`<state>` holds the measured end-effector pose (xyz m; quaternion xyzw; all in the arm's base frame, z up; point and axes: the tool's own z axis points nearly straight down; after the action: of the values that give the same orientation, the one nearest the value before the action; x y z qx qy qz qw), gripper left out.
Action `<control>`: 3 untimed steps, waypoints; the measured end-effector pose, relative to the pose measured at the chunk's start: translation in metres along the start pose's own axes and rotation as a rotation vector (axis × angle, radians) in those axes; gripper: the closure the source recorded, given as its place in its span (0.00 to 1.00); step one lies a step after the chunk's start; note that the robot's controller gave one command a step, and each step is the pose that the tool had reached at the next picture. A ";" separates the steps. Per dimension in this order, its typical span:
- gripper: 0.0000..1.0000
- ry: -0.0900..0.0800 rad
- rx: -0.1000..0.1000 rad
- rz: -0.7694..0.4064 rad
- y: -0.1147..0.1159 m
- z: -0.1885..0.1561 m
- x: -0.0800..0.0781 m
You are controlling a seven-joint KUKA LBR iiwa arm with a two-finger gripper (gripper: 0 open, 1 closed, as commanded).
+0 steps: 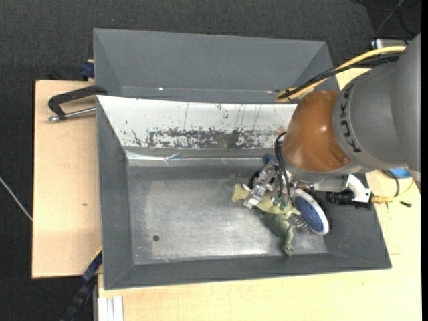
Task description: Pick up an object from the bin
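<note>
My gripper [269, 183] hangs low at the right end of the bin floor, right on top of a small cluster of things. Directly under and in front of it lies an olive-green soft toy figure [282, 225], stretched toward the bin's front wall. A pale yellowish piece [241, 194] sticks out to the gripper's left. A blue oval brush with a white rim [312, 215] lies just to its right, against the right slope. Whether anything is gripped is hidden by the gripper's body.
The arm with its orange cover comes in over the bin's right rim and hides the right back corner. The bin floor stretches bare to the left of the cluster, with one small dark spot [156, 238] near the front left.
</note>
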<state>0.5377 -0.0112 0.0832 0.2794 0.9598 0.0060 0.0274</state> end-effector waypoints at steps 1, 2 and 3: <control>1.00 0.041 0.020 -0.002 0.003 -0.039 -0.004; 1.00 0.041 0.021 -0.004 0.007 -0.093 -0.008; 1.00 0.045 0.023 -0.007 0.008 -0.105 -0.009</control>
<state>0.5439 -0.0086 0.1888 0.2763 0.9611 0.0012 0.0028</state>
